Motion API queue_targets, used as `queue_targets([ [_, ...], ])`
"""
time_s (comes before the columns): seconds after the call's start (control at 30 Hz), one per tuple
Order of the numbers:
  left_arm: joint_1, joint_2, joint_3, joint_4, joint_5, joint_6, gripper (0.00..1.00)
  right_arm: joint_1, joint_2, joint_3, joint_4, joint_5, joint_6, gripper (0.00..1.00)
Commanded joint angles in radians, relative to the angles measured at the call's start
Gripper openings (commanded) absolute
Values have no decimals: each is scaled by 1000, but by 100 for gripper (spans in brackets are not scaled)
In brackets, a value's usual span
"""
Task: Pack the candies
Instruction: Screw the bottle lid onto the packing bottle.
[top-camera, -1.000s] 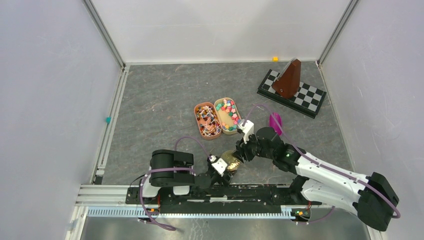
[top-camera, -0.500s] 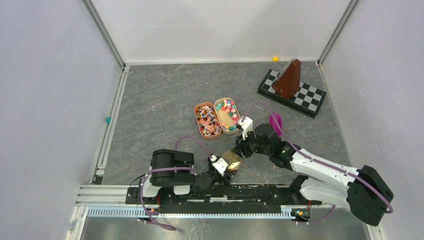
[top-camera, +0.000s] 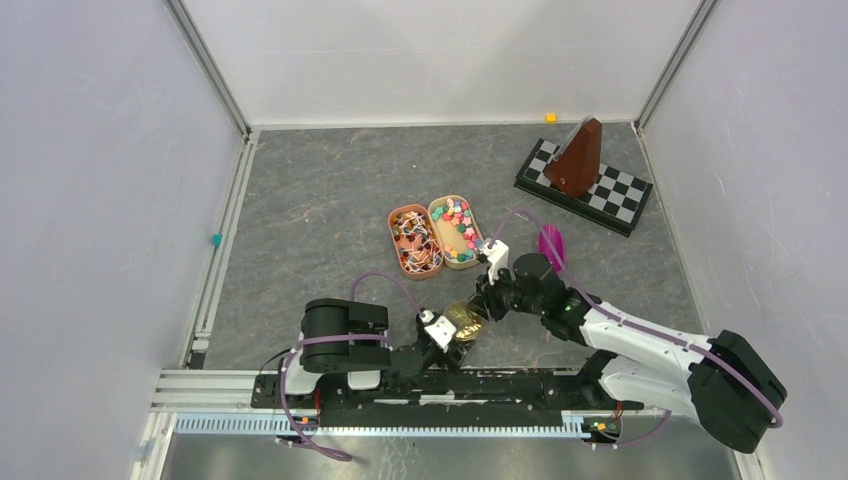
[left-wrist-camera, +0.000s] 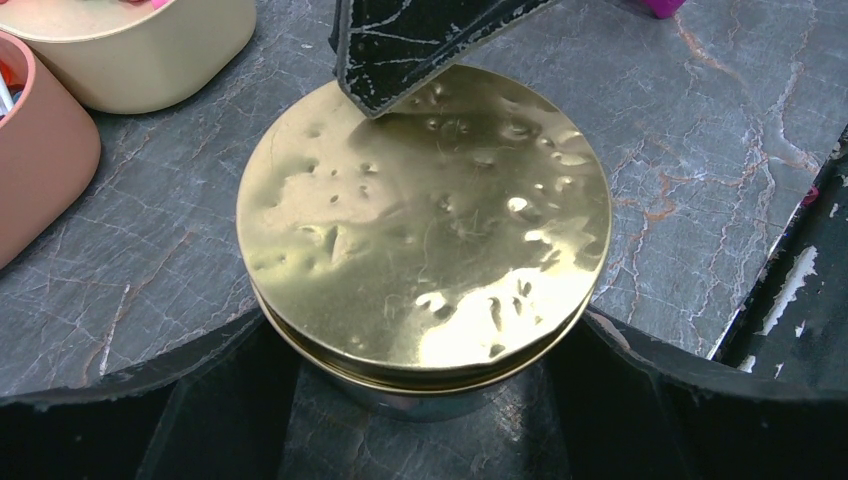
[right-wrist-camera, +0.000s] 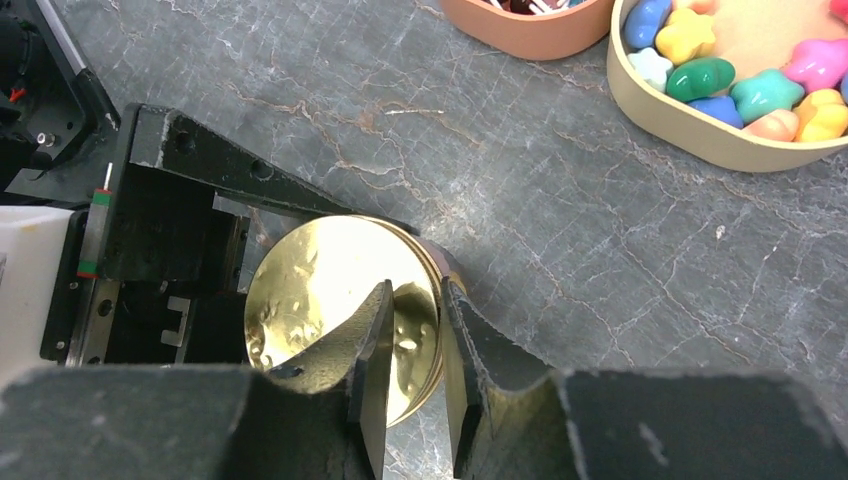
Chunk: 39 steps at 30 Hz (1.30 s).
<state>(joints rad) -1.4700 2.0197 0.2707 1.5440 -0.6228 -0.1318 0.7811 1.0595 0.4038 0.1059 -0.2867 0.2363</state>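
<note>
**Tin braced for opening, candies not yet packed**
The left hand (left-wrist-camera: 425, 340) clamps the round tin (left-wrist-camera: 420, 395) to the grey marbled worktop (right-wrist-camera: 600, 250), probably steadying it while the right hand (right-wrist-camera: 418, 300), fingers barely apart, works the dimpled brassy lid (left-wrist-camera: 420, 220); any pinch is unclear. Glossy star-like candies (right-wrist-camera: 740, 90) sit in the cream oval tray (right-wrist-camera: 680, 135).

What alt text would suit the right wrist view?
A gold tin, gripped by the left hand, sits on a grey table; the right hand, nearly closed, straddles its lid rim. Colourful candies lie in a beige tray at top right.
</note>
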Motion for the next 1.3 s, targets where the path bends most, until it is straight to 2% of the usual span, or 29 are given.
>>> queue_targets([
  [0.0, 2, 38, -5, 13, 34, 26, 71, -1, -41, -45, -1, -33, 23, 27],
  [0.3, 2, 35, -5, 12, 21, 27, 71, -2, -143, -119, -47, -62, 68, 21],
  [0.53, 3, 29, -10, 12, 9, 32, 70, 6, -300, -173, -172, -85, 106, 20],
  [0.83, 2, 28, -5, 12, 18, 34, 70, 27, -436, -140, -301, -158, 126, 19],
  [0.97, 2, 27, -7, 11, 21, 35, 70, 27, -464, -57, -347, -56, 111, 26],
  [1.0, 3, 26, -7, 12, 21, 35, 70, 27, -461, -39, -354, -30, 108, 32],
  [1.1, 2, 27, -7, 12, 24, 35, 70, 27, -426, 5, -333, 41, 86, 41],
  [1.27, 2, 32, -2, 12, 33, 35, 69, 26, -293, 73, -260, 82, 34, 43],
])
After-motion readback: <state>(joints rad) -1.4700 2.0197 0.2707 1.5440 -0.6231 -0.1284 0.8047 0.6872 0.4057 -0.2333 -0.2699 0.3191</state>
